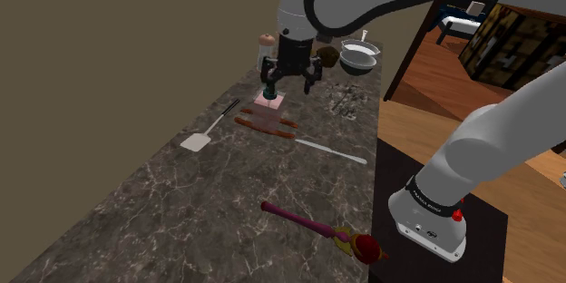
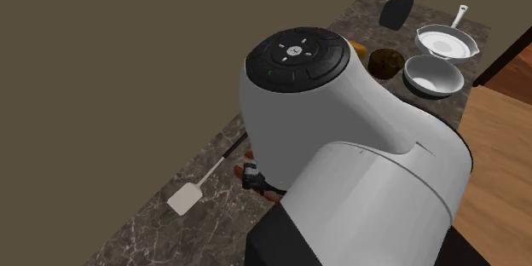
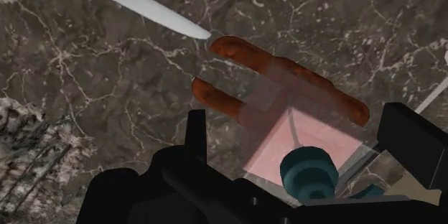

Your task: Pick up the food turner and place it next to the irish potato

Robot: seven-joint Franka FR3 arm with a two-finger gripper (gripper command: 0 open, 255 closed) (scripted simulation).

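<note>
**Gripper open above pink bottle; turner lying free on counter**

Obs. 1: The all-black two-finger gripper (image 1: 290, 80) hangs over the far part of the dark, white-veined marble counter (image 1: 154, 218). Its fingers (image 3: 195, 133) are spread wide and clasp nothing. In the wrist view, a translucent pink square bottle with a teal cap (image 3: 287, 143) stands between them. Neither finger appears to touch it.

Obs. 2: The white flat-bladed food turner with a thin black handle (image 1: 196, 141) lies flat on the counter. It is to the shoulder view's left of the gripper, near it but apart. Its blade is at the near-left end, and the handle runs far and right toward the bottle. The second exterior view (image 2: 186, 196) shows the same lie, with nothing resting on it.

Obs. 3: The brown, rounded potato (image 1: 327, 56) (image 2: 385, 62) sits at the far end of the counter, just beside a white round bowl (image 1: 358, 58). It is well apart from the turner.

Obs. 4: 2 reddish-brown rod-shaped pieces (image 1: 266, 125) (image 3: 287, 79) lie side by side just on the near side of the bottle. A slim silver table knife (image 1: 331, 151) lies to the shoulder view's right of them. A purple stick with a yellow and red end (image 1: 308, 222) lies close to the counter's near edge.
</note>
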